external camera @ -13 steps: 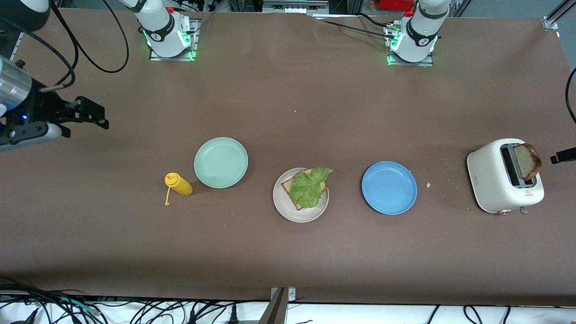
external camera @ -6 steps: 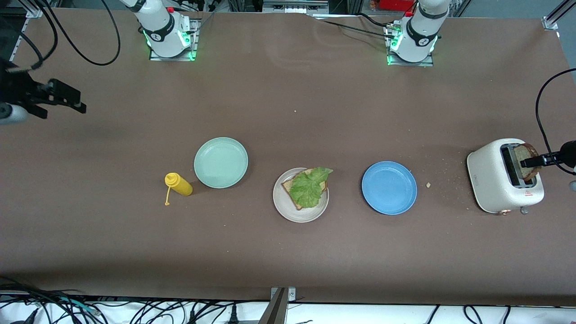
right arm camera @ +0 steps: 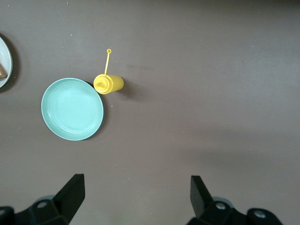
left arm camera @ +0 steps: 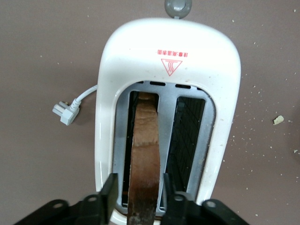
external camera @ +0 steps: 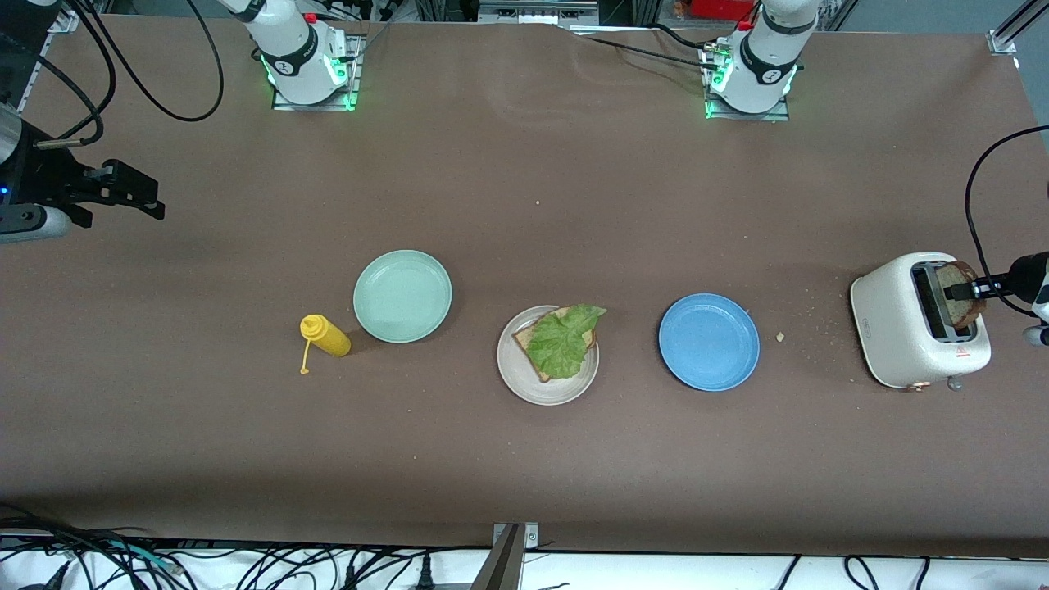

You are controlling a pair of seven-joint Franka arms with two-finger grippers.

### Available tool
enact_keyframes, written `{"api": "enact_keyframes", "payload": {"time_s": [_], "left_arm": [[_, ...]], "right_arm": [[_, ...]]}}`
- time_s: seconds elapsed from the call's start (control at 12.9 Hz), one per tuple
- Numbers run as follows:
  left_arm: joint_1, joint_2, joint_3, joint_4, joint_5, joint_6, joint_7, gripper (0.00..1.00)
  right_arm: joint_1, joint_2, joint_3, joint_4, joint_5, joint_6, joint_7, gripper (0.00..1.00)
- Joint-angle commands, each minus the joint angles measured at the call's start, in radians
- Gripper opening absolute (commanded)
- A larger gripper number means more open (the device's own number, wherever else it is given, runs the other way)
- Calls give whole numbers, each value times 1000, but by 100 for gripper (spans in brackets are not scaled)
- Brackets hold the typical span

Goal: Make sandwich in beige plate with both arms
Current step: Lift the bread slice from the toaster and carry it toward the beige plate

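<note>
Since a sec ago your left gripper [external camera: 959,290] has come in from the table edge over the toaster [external camera: 901,324] and its fingers now sit either side of the toast slice [external camera: 955,288] standing in the slot; your right gripper [external camera: 152,197] has pulled back toward its own end.

Front view: beige plate [external camera: 516,381] sits mid-table w/ a bread slice [external camera: 529,344] and lettuce leaf [external camera: 561,340] on top, no top slice yet. Blue plate [external camera: 709,342] is beside the beige plate toward the left arm's end, toaster well apart from it at that same end. Mint plate [external camera: 402,296] is beside the beige plate toward the right arm's end, yellow bottle [external camera: 326,336] lying just beside the mint one. Right arm waits, gripper over bare table well apart from the beige plate.

Left wrist view: fingers [left arm camera: 108,192] flank the toast slice [left arm camera: 145,154] close on both sides; can't tell if they're clamped yet. Toaster [left arm camera: 140,56] plug lies beside it.

Right wrist view: fingers [right arm camera: 70,194] spread wide, nothing between. Mint plate [right arm camera: 72,108], yellow bottle [right arm camera: 109,83], and a sliver of the beige plate [right arm camera: 3,58] show below.
</note>
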Motion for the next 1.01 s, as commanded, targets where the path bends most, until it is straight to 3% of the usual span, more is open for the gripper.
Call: {"api": "enact_keyframes", "payload": {"time_s": [0.0, 0.54, 0.93], "left_arm": [[0, -25, -6, -6, 38, -19, -22, 0], [-3, -180, -64, 22, 78, -38, -11, 0], [-3, -197, -229, 137, 55, -196, -43, 0]], "right_arm": [[2, -16, 3, -10, -24, -4, 21, 100], [0, -14, -10, -4, -24, -4, 9, 100], [25, -14, -1, -4, -53, -7, 19, 100]]}}
